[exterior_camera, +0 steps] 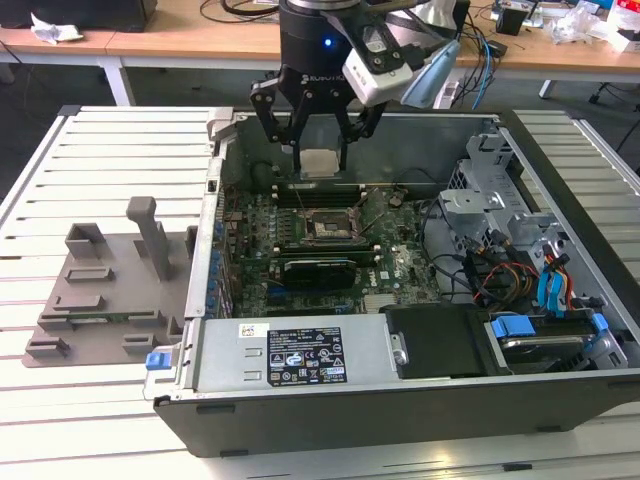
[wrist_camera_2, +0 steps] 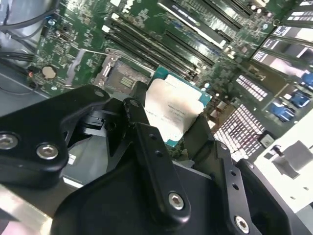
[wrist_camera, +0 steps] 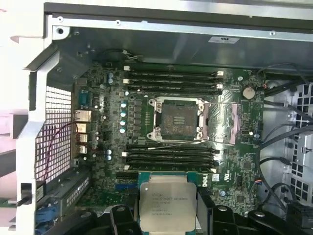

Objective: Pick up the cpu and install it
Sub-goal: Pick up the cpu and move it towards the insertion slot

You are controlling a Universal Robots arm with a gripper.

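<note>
In the exterior view the gripper (exterior_camera: 321, 158) held the cpu (exterior_camera: 320, 165) pinched between its fingers, with the empty socket (exterior_camera: 325, 228) lower than the fingertips. In the second wrist view the cpu (wrist_camera_2: 172, 110) sat clamped between the fingers (wrist_camera_2: 144, 134). In the first wrist view the socket (wrist_camera: 177, 117) lay beyond the fingertips, apart from the cpu (wrist_camera: 167, 203). I judged this the carrying step. Seating would call for squaring the cpu over the socket.

My gripper (exterior_camera: 320, 155) is matte black, with jointed link fingers (wrist_camera_2: 149, 147), silver screw heads (wrist_camera_2: 176, 200) and a blue light (exterior_camera: 326, 42) above.
</note>
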